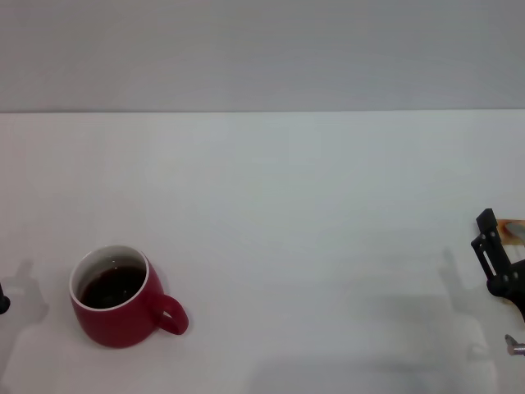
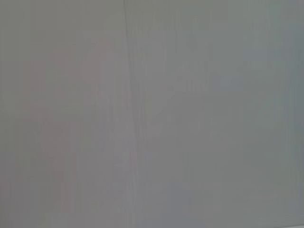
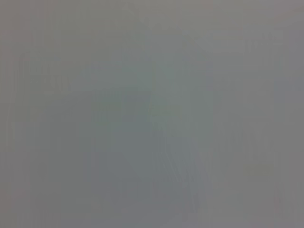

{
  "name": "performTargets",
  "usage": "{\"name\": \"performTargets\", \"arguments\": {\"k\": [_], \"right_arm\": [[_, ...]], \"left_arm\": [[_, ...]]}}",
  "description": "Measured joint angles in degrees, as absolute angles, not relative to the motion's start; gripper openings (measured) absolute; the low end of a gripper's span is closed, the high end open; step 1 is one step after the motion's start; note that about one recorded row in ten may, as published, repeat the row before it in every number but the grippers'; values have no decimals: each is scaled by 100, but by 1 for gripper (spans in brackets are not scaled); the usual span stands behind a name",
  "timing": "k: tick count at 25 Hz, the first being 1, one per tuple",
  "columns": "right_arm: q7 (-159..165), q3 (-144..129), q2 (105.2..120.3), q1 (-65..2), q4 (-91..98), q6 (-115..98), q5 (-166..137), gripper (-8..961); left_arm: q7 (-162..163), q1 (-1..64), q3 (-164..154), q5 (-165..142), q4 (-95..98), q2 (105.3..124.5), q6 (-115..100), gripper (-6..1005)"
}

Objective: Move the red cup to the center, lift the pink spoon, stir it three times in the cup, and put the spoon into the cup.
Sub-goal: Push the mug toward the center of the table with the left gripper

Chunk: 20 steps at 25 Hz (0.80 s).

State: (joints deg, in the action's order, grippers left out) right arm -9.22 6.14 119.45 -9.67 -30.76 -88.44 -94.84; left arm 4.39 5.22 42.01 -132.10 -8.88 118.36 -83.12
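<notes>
The left gripper barely shows at the table's left edge, nearest the cup with its handle pointing right, the right gripper well apart; the left is shut, the right open.

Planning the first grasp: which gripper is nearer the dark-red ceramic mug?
Left. The left gripper sits at the table's left edge, close beside the dark-red ceramic mug; the right gripper is far across at the right edge.
</notes>
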Motion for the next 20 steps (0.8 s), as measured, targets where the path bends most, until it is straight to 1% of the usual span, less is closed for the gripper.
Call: {"name": "performTargets", "arguments": {"k": [20], "right_arm": [[-922,472,11936,-967,-3073,-8910,-9484,682]], "left_arm": [[422,341,4000,-13240,-887,11849,-8363,-2]]}}
